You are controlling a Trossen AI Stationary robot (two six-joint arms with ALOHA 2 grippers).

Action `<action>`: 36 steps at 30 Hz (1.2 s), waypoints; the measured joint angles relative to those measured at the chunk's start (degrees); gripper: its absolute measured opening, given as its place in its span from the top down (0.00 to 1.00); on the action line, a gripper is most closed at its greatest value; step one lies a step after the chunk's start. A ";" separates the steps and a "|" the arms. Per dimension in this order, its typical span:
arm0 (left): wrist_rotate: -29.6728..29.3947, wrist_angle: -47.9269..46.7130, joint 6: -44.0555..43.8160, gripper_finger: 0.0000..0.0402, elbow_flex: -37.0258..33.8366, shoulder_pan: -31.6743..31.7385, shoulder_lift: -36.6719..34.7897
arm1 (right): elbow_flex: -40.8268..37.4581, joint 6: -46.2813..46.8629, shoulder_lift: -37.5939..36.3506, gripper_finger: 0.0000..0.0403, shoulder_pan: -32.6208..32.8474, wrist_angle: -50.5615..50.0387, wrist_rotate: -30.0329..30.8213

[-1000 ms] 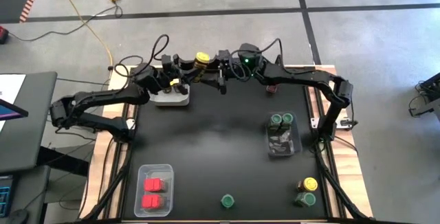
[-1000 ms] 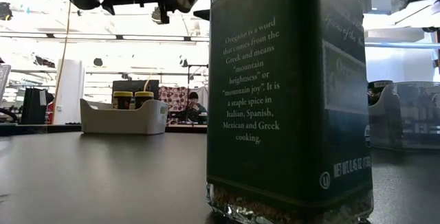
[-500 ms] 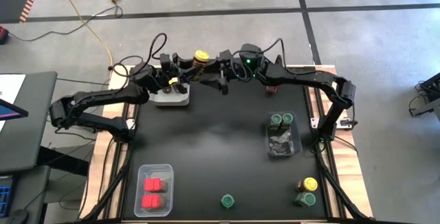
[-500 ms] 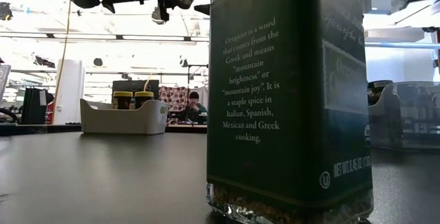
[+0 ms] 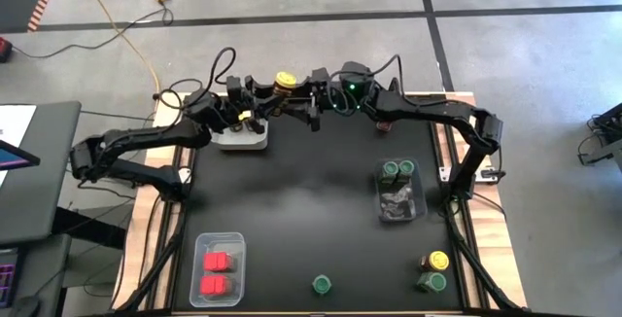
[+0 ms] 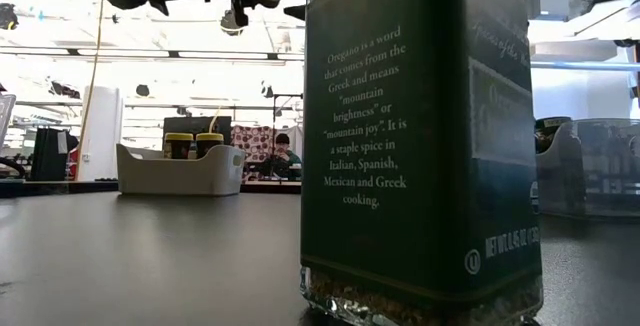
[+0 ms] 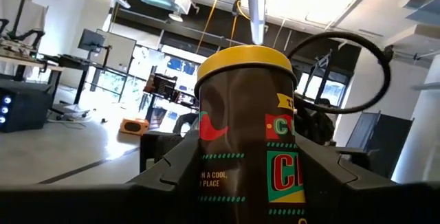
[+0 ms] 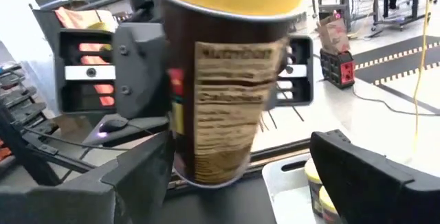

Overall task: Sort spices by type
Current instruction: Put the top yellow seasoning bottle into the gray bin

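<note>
While the 2 arms meet above the far edge of the bench (image 5: 301,210), the left hand (image 5: 275,100) is clamped on a yellow-lidded jar (image 5: 285,84) – held up in the air beside the white tray (image 5: 241,140). The right hand (image 5: 313,103) sits just beside that jar with its fingers (image 8: 364,172) spread wide on either side, gripping nothing. 2 more yellow-lidded jars (image 6: 193,144) stand in the white tray – red blocks (image 5: 219,271) fill a clear bin (image 5: 199,244) at the near left.
</note>
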 joint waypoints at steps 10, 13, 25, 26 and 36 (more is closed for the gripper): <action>-0.93 0.33 -0.20 0.59 1.65 -1.50 2.33 | 0.00 0.34 0.00 0.10 0.18 0.78 -1.25; -0.98 0.96 0.59 0.59 2.96 -2.10 3.28 | 0.00 0.06 -0.04 0.10 0.43 0.85 -1.26; -0.80 -0.19 0.87 0.59 3.27 -2.09 3.42 | -0.02 -2.45 -0.04 0.41 0.76 0.38 -1.60; -0.73 -0.19 0.94 0.59 3.27 -2.09 3.40 | 0.00 -2.41 -0.04 0.44 0.72 0.31 -1.77; -0.55 -2.73 0.66 0.58 3.33 -2.09 3.30 | -0.10 -2.30 -0.06 0.44 0.63 -0.59 -1.92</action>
